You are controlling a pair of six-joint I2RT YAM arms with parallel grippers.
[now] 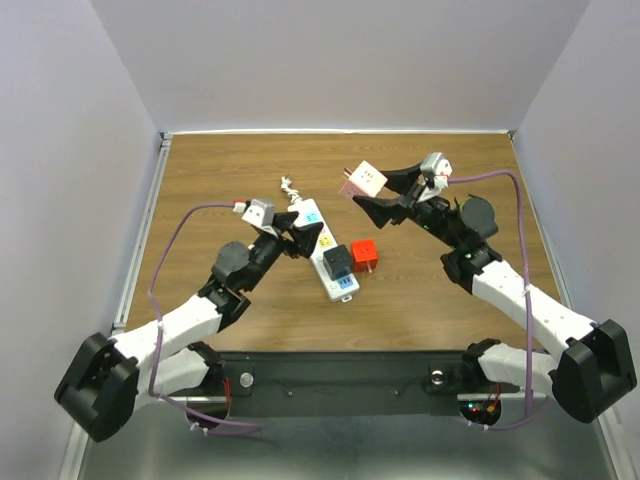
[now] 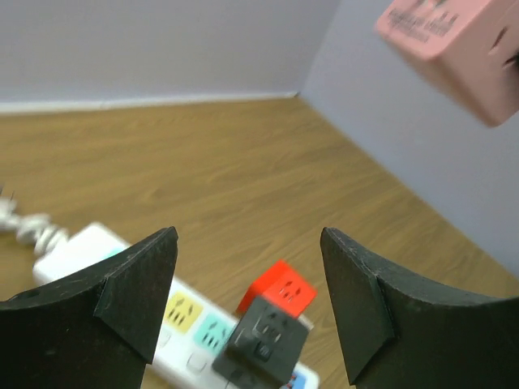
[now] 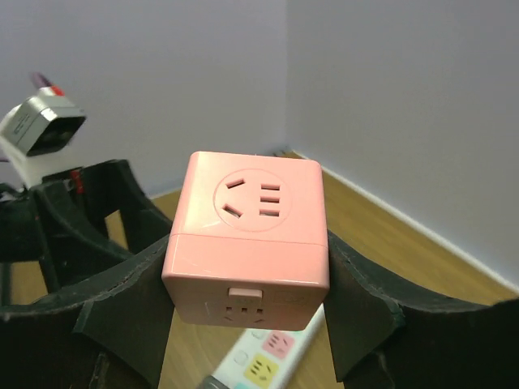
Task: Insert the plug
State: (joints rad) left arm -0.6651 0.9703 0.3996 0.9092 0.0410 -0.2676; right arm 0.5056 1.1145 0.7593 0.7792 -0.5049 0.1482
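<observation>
Above table [image 1: 220, 180], far middle: right fingers [image 3: 365, 316] clamp pink cube plug [image 3: 247, 243], aloft, clear of white power strip [image 1: 325, 243]. Left fingers [image 2: 122, 300] spread wide, empty, over strip's far end. Step: transport. Next, likely: align plug over free socket, press down.

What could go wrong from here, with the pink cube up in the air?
1. The left gripper hangs open at the power strip, not gripping it; the strip may slide when pushed on.
2. The pink cube in the right gripper is bulky; it could bump the black cube plugged into the strip or the red cube beside it.
</observation>
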